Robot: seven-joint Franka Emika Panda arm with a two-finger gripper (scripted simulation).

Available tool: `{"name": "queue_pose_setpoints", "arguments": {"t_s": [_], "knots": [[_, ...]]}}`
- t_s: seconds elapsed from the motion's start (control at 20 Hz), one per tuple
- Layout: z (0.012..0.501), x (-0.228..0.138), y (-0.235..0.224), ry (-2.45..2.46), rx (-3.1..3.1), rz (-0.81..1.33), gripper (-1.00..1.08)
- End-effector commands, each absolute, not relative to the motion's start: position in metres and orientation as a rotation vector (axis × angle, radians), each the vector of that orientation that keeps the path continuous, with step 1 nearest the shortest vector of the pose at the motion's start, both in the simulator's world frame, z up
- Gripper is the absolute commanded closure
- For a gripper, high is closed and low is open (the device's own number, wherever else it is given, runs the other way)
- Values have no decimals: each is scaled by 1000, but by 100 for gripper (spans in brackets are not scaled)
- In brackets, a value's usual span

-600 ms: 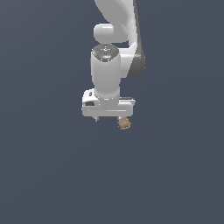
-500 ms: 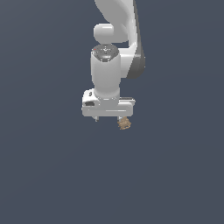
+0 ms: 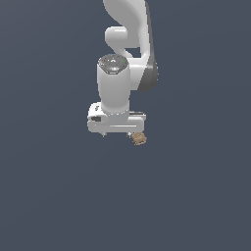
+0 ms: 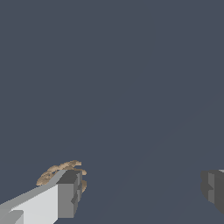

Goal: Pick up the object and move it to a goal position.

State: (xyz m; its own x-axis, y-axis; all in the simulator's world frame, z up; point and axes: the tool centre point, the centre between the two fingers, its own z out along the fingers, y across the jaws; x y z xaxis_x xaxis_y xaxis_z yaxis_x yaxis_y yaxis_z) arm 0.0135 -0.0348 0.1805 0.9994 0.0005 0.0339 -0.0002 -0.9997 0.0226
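1. The white robot arm [image 3: 117, 83] points straight down over a plain dark grey-blue table [image 3: 196, 196].
2. Its white pincer [image 4: 140, 192] stands wide open: the wrist view shows one grey-tipped finger [image 4: 68, 194] and the other finger [image 4: 213, 186] far apart with nothing between them.
3. The small tan-brown lumpy chunk [image 3: 139, 138] sits just beside the pincer's end, towards the exterior view's right.
4. In the wrist view the chunk [image 4: 61, 168] lies against the outer side of one finger, not between the two.
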Motion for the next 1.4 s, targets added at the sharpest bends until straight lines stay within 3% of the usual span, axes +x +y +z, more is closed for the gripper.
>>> {"name": "queue_pose_setpoints", "arguments": {"t_s": [0.0,0.4,0.95,1.35], "knots": [[180,14,-35,3,3118,54,-92],[161,2,-14,148,3117,42,-92],[105,-45,51,618,3073,9,-92],[90,-63,71,766,3047,0,-92]]}}
